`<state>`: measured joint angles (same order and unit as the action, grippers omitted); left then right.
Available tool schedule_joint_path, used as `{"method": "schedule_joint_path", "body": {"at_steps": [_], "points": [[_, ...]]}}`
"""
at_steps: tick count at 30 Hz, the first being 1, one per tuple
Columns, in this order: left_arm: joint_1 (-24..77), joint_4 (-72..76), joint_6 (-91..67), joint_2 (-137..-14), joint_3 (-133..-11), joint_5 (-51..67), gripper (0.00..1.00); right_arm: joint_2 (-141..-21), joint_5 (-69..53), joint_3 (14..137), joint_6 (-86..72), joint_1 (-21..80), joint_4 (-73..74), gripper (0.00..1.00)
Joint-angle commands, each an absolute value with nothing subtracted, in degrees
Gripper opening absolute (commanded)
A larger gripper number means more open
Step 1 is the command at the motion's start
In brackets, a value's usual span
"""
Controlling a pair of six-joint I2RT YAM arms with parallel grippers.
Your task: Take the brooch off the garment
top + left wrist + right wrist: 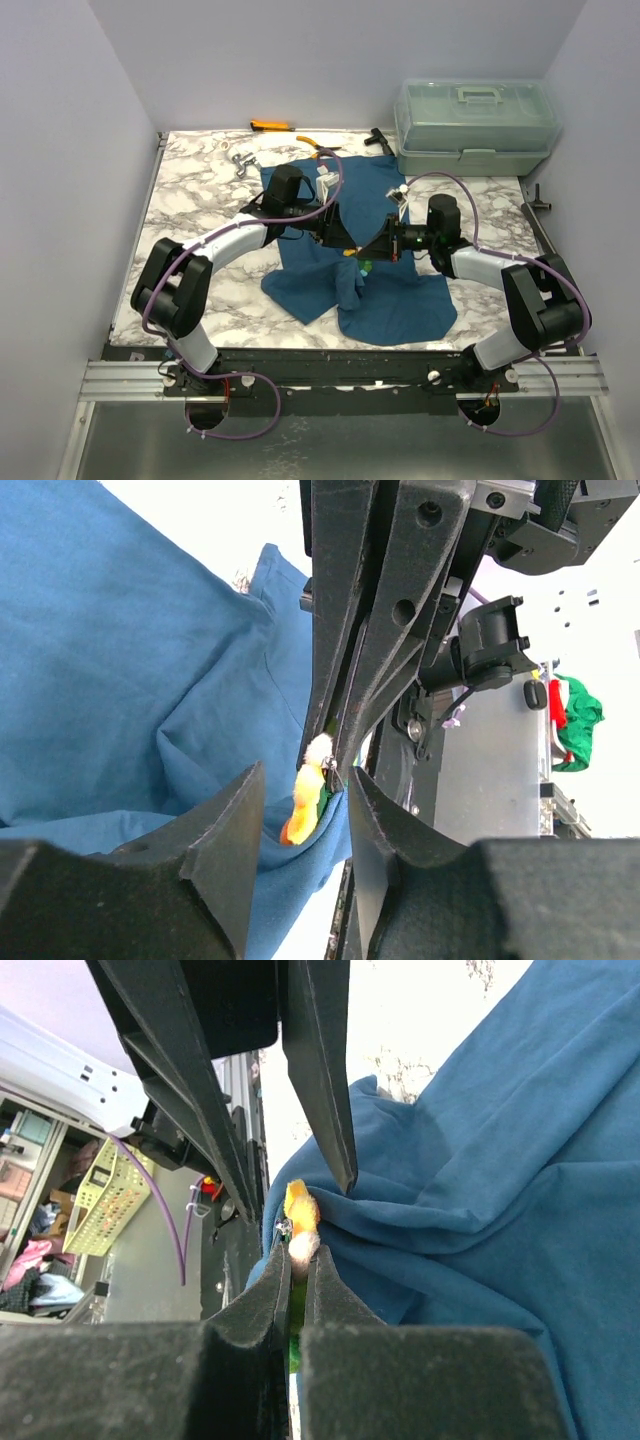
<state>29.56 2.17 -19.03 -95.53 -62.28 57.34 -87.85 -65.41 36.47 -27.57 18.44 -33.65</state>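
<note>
The garment (400,290) is a teal-blue T-shirt crumpled on the marble table; it also shows in the left wrist view (120,650) and the right wrist view (500,1180). The brooch (353,256), a small cluster of yellow, orange, pale and green beads, sits on a lifted fold of cloth between both grippers. My right gripper (373,250) is shut on the brooch (298,1222), as its own view (300,1252) shows. My left gripper (343,243) is open (305,780), one jaw on each side of the brooch (303,805) and the cloth fold.
A clear plastic lidded box (475,125) stands at the back right. An orange-handled tool (270,126), yellow-handled pliers (322,150), a black tool (378,140) and a small metal piece (240,162) lie along the back of the table.
</note>
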Motion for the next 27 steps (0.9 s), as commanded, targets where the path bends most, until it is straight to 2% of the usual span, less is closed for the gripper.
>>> {"method": "schedule_joint_path", "body": {"at_steps": [1, 11, 21, 27], "points": [[30.54, 3.25, -19.81, -96.13, -61.42, 55.94, 0.37, -88.46, -64.96, 36.35, -31.03, 18.72, -37.99, 0.01], [31.55, 3.25, -20.48, -97.51, -62.22, 56.03, 0.31, -88.03, -64.00, 35.76, -31.72, 18.68, -38.83, 0.01], [31.64, 1.43, -19.33, -97.49, -62.27, 56.15, 0.12, -86.86, -63.05, 35.52, -29.88, 18.72, -37.80, 0.01], [31.05, -1.05, -18.75, -97.56, -62.66, 57.55, 0.09, -85.92, -62.75, 35.32, -29.17, 18.72, -37.84, 0.01]]}}
